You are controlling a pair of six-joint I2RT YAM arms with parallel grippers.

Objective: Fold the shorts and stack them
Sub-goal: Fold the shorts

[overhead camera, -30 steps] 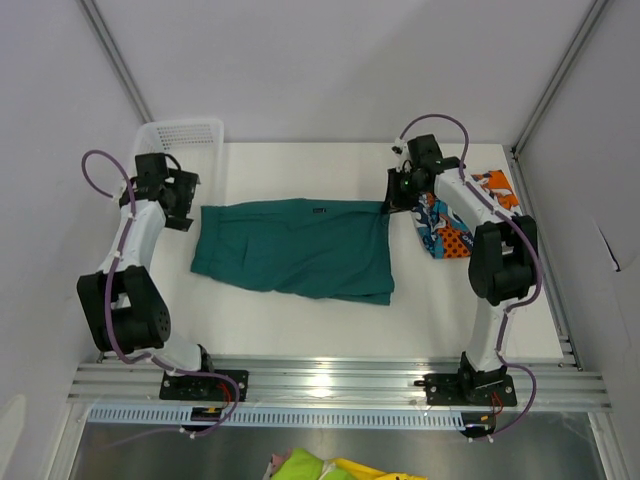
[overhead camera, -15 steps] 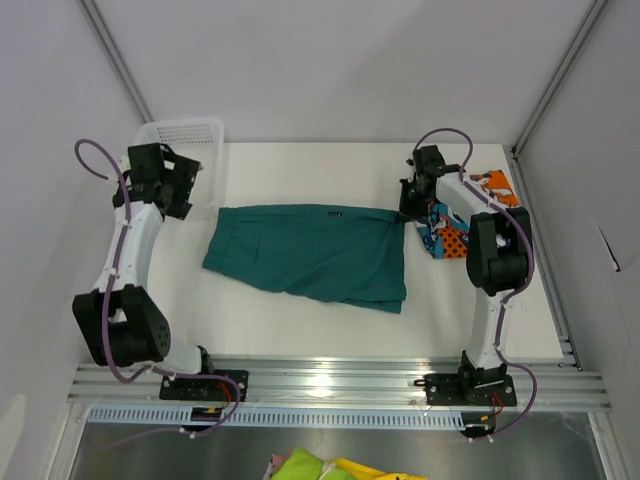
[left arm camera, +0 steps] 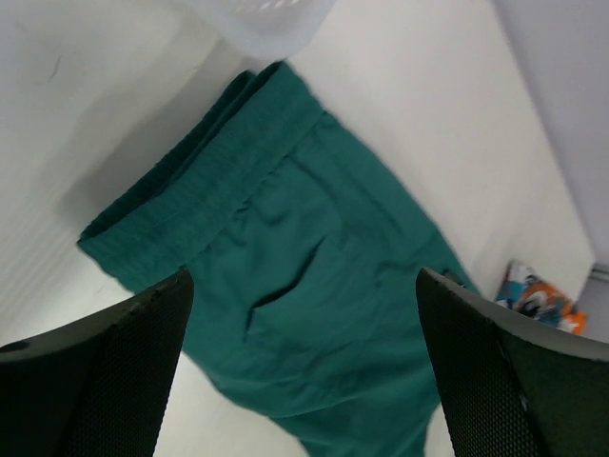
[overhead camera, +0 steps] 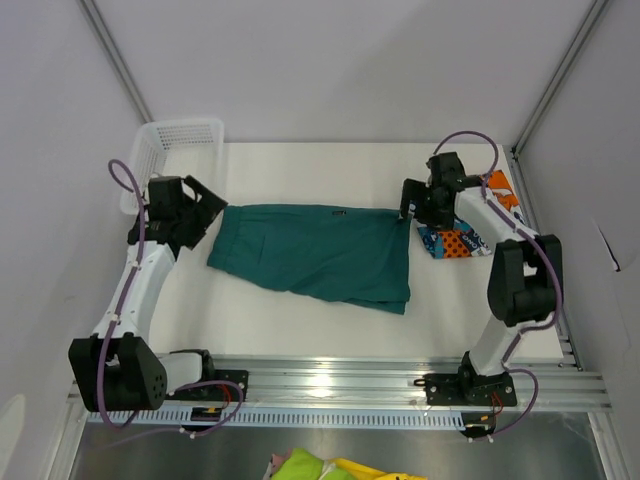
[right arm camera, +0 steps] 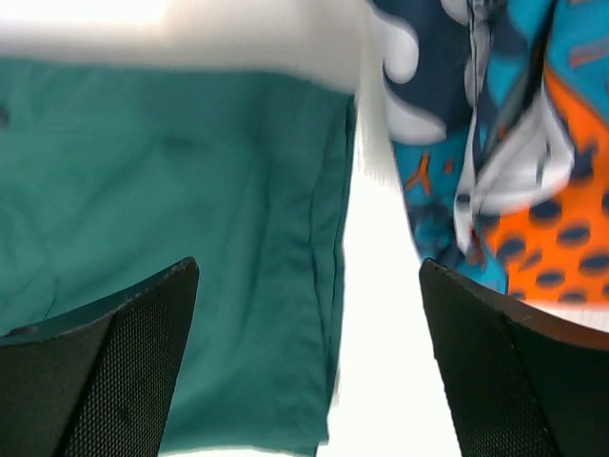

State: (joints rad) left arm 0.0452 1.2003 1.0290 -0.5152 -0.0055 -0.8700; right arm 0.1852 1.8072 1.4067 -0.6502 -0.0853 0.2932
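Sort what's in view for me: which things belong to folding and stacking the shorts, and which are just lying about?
Part of the job:
- dark green shorts, spread out mid-table
- patterned shorts, bunched at the right side

Just lying about:
- white mesh basket, far left corner
- yellow-green cloth, below the front rail

The white table (overhead camera: 300,330) bears flat teal shorts (overhead camera: 310,250), bunched patterned shorts (overhead camera: 455,243), and, seemingly, a mesh basket (overhead camera: 185,128).
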